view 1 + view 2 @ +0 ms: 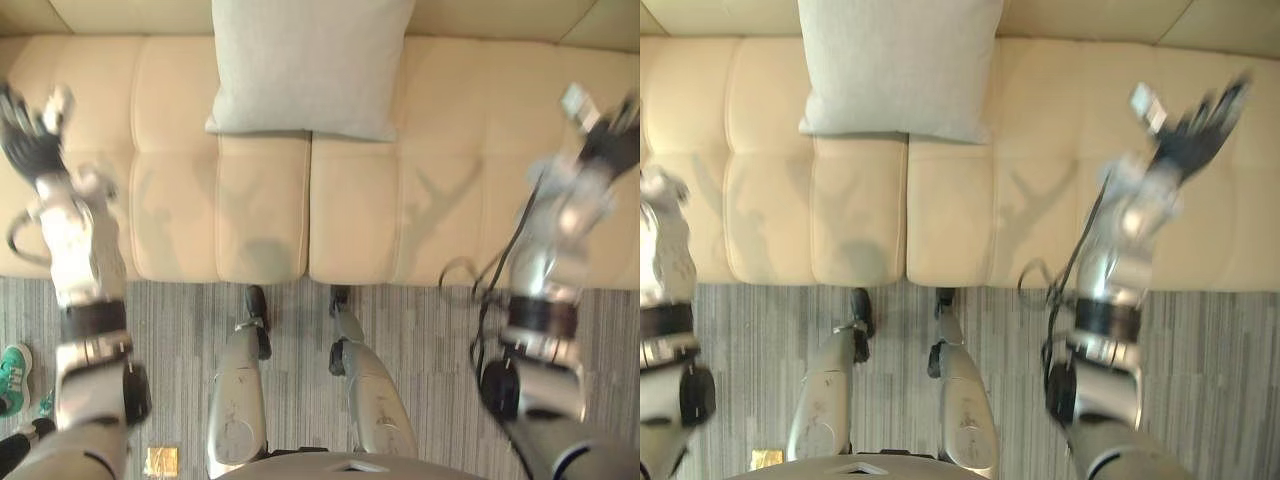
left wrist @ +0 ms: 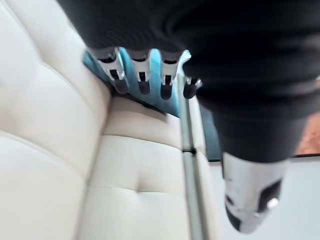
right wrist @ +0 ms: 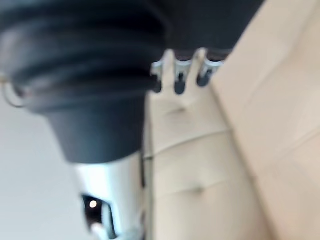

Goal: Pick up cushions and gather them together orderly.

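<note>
Our left hand (image 1: 30,135) at ten o'clock and right hand (image 1: 608,135) at two were open, empty. We judged it the reaching step; next, both needed to flank the cushion (image 1: 305,65) at twelve.

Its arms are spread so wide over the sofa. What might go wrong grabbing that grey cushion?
The left hand and right hand hang open, far either side of the grey cushion; closing in unevenly might shove it sideways. It seems to lean on the sofa back, so a push might topple it.
</note>
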### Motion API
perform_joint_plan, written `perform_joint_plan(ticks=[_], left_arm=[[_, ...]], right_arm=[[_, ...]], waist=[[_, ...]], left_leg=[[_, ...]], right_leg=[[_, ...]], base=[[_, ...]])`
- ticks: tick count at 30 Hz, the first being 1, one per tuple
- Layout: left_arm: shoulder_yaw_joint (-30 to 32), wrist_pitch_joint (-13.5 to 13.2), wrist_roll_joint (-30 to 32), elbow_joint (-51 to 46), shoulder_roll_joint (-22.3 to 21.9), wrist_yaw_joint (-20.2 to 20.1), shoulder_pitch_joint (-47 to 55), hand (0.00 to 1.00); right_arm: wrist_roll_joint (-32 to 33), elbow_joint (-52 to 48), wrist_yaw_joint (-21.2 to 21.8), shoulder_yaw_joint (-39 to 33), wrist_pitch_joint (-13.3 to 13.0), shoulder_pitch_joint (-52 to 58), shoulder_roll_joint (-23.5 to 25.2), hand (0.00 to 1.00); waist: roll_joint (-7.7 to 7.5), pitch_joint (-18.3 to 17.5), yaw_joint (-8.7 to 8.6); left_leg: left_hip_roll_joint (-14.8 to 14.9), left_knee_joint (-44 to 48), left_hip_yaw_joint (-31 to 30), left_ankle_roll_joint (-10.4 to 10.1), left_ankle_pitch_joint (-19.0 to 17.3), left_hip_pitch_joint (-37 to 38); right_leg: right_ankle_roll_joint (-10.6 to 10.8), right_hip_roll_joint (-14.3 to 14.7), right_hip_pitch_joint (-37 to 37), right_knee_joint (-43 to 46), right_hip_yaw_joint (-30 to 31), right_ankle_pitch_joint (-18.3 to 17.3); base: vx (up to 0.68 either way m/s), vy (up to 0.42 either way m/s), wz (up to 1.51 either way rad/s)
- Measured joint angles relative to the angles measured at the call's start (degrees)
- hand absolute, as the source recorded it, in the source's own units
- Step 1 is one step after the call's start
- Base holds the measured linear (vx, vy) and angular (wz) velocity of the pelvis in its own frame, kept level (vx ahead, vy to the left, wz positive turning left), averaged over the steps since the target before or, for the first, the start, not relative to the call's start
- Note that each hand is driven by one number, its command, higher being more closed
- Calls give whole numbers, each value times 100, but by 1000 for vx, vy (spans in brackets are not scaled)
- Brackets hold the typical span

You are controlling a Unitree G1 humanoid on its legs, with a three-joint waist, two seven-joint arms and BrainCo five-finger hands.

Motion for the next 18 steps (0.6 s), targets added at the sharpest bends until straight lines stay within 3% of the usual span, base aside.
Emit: perform_joint_plan(ticks=[3, 5, 11, 14, 18], left_arm=[[-20, 75, 354, 306, -629, -377, 1156, 0], [-38, 226, 695, 926, -1110, -653, 1938, 0], [-63, 461, 1425, 2797, -1743, -1015, 2998, 0], [-113, 536, 1665, 3533, -2010, -1063, 3122, 0], [-76, 538, 1905, 3842, -1934, -1041, 3089, 0]], right_arm=[[-533, 366, 523, -42, 117, 1105, 454, 0], [-956, 692, 873, -47, 192, 1915, 786, 0], [-1660, 2024, 1409, 424, 289, 2952, 1219, 0], [-2163, 2993, 1614, 543, 356, 3020, 1327, 0], [-2553, 3865, 1713, 533, 449, 3018, 1323, 0]], waist=[[6, -95, -54], [8, -522, -80], [-43, -1344, -125], [-77, -1564, -154], [-82, -1737, -138]], left_leg=[[-40, -151, -8, -22, 0, 454], [-66, -266, 10, -83, -63, 750], [-74, -594, 295, -86, -239, 1702], [-131, -712, 325, -80, -277, 2011], [-262, -928, 296, -77, -274, 2288]], right_leg=[[47, -3, 370, -1, 43, -160], [77, -9, 586, -1, 93, -252], [137, -29, 1264, -39, 271, -527], [152, -71, 1499, -40, 289, -560], [195, -138, 1638, -40, 358, -595]], base=[[12, -11, 0], [40, -11, -7], [47, 12, -20], [23, 12, -9], [15, 19, -9]])
